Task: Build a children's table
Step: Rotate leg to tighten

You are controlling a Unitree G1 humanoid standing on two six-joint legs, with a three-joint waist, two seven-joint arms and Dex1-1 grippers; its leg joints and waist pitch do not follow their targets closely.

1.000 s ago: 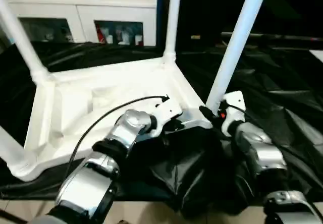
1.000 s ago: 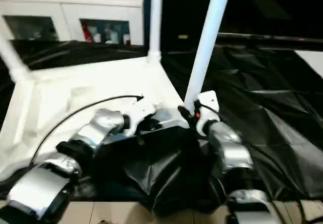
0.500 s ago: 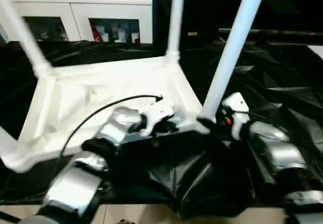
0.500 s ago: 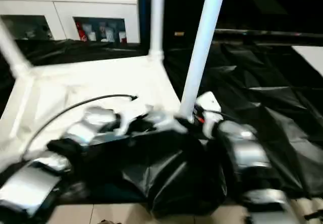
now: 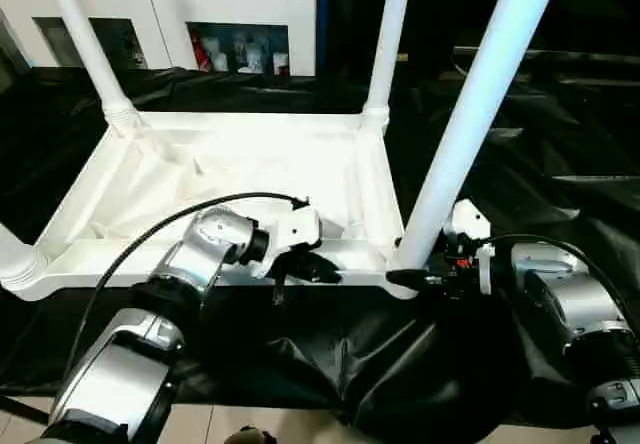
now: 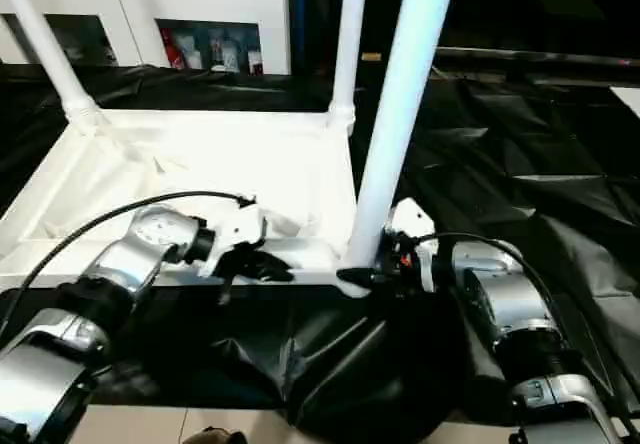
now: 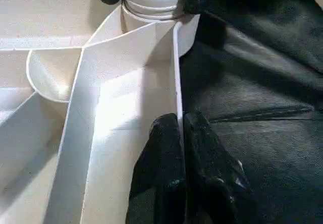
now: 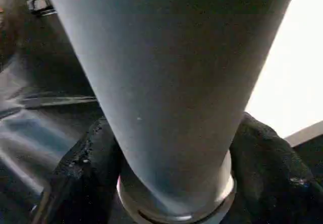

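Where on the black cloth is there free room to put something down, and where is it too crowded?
Free: the cloth right of the tabletop, beyond the right gripper. Crowded: the near edge, where the left gripper pinches the rim and the right one's fingers flank the near leg.

The table (image 5: 560, 154) is draped in crumpled, glossy black sheeting (image 5: 330, 364) that hangs in folds over its near edge. Directly on the sheeting lies the white tabletop (image 5: 240, 164), underside up, ribs showing, its near rim close to the table's near edge.
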